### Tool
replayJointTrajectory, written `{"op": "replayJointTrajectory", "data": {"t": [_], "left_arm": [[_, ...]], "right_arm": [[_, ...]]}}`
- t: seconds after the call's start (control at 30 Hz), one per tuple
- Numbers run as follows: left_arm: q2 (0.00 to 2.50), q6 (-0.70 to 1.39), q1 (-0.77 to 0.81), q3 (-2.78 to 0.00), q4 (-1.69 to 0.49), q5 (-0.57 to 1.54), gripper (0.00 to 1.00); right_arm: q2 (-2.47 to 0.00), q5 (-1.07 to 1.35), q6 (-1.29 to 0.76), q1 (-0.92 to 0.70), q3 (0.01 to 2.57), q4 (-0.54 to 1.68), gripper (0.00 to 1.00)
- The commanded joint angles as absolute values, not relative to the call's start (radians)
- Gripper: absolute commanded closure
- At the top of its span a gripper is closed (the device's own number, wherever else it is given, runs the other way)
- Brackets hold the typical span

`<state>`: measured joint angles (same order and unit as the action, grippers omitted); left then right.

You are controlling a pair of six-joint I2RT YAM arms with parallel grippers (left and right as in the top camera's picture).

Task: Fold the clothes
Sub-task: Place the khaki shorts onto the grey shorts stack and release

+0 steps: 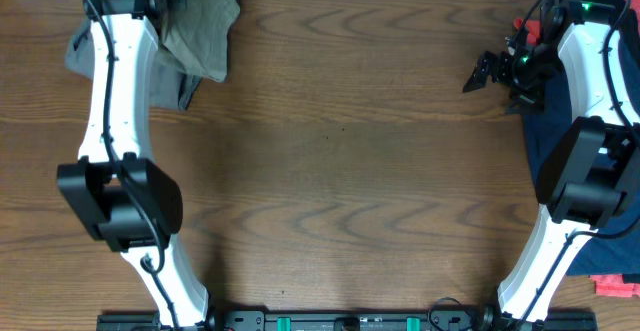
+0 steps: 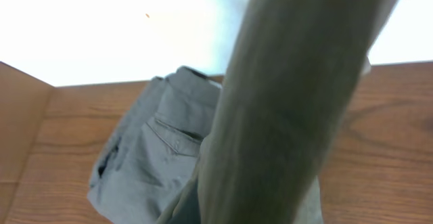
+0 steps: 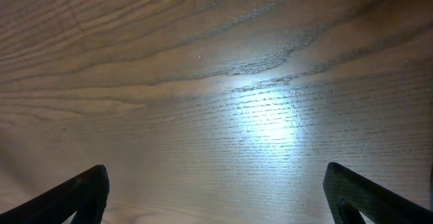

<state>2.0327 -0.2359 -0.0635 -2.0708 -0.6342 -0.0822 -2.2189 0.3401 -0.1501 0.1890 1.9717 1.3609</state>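
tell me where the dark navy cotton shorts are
In the overhead view, dark navy cotton shorts lie on the wooden table, right side, partly under the right arm near the open right gripper.

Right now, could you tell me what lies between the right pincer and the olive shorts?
Only bare wooden table; the overhead view shows nothing between the right pincer and the olive shorts.

Two arms (image 1: 118, 81), two grey-olive shorts (image 1: 205, 21), one navy pair (image 1: 553, 121)
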Motion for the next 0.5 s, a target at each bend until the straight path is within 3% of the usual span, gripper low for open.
{"op": "replayJointTrajectory", "data": {"t": [0.0,0.47], "left_arm": [[1.981,-0.224,-0.070,-2.093,-0.640,-0.099,0.94],[2.040,-0.205,-0.093,-2.082,-0.641,-0.098,0.94]], "right_arm": [[-2.222,0.340,-0.160,0.191,1.968,1.361,0.01],[-2.222,0.340,-0.160,0.190,1.968,1.361,0.01]]}}
